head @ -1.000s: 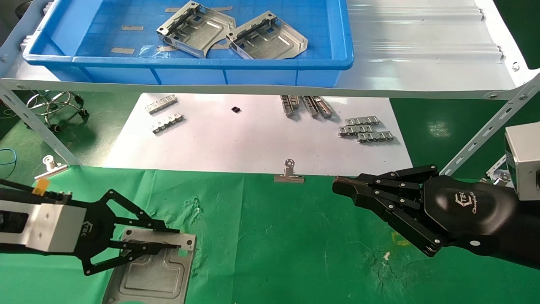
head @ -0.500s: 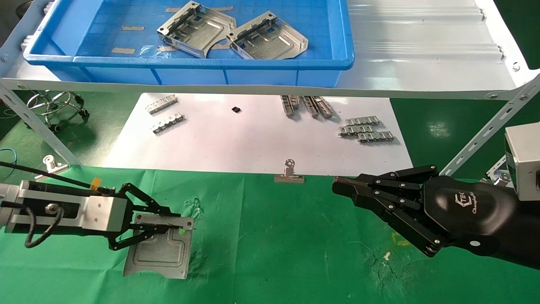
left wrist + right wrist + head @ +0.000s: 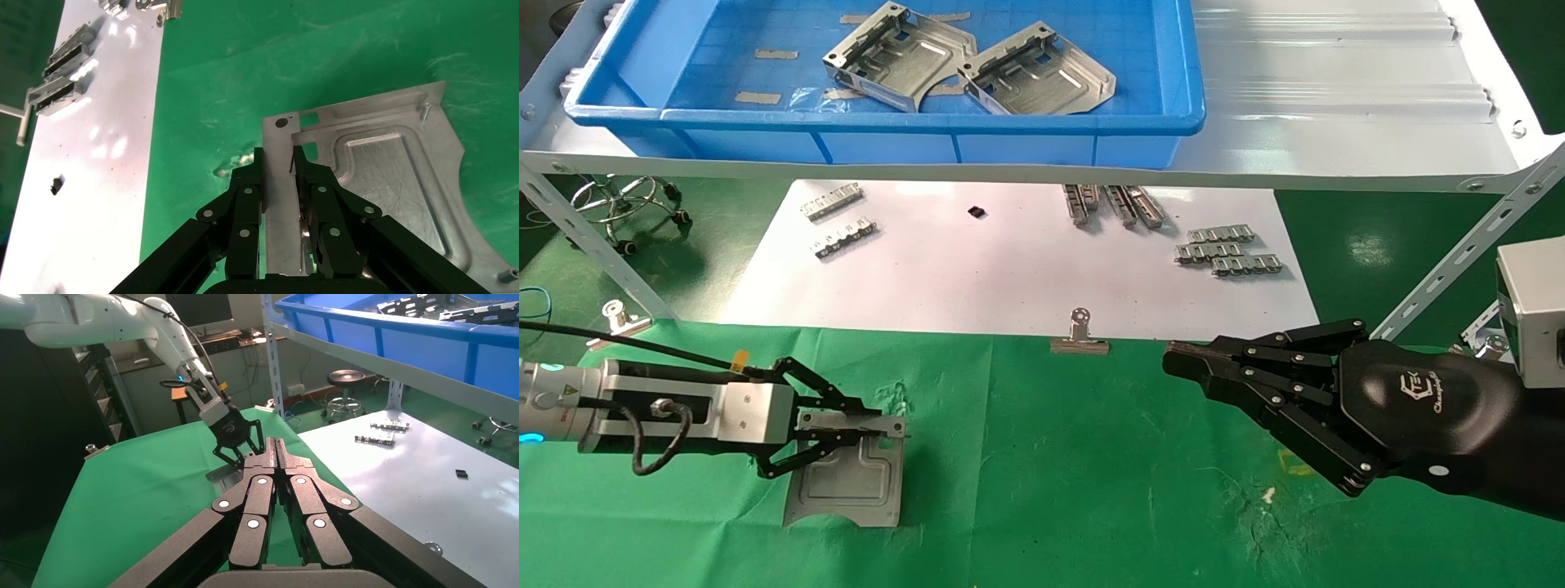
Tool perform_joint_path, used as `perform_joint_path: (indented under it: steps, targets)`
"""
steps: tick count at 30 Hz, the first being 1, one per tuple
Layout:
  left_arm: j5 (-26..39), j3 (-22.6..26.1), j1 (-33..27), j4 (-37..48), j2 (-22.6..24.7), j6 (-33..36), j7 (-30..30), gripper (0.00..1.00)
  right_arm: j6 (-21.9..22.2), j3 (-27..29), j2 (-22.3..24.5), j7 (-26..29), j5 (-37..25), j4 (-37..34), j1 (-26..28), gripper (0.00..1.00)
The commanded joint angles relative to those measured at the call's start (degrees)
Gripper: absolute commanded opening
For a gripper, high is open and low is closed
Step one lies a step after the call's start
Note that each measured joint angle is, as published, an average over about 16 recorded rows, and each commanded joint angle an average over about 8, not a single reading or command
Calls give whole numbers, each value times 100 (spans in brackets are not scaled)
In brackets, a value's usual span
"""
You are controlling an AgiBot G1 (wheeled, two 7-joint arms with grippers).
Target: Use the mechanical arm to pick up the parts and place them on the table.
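My left gripper [image 3: 866, 429], clamped on the raised edge of a part [image 3: 850, 482], holds it low over the table [image 3: 1042, 490]: the placing step, which next calls for setting down and releasing. My right gripper [image 3: 1185, 361] hangs idle, fingers together; beyond, paper [image 3: 1009, 269], then two parts [image 3: 968, 69] in the blue bin [image 3: 1009, 131].

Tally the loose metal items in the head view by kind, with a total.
Flat silver-grey stamped sheet-metal plates: 3, two in the blue tray, one in the left gripper
Small ridged metal strips: about 9
Silver binder clips: 2
Total: about 14
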Motion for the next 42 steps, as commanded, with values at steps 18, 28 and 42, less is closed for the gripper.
perform_joint_path:
  steps: [18,28,42]
  targets:
    - [-241,-113,-218,381,16,589,84,100,0,0,0,0,0,0,0,0]
    - [-880,6,-237,-327,-338,1280,-1360,100,1,0,0,0,0,-1,-1,98]
    - [-1100,-866,453,-1222,-553,1198,-2232,100,3,0,1,0,0,-2,-2,100]
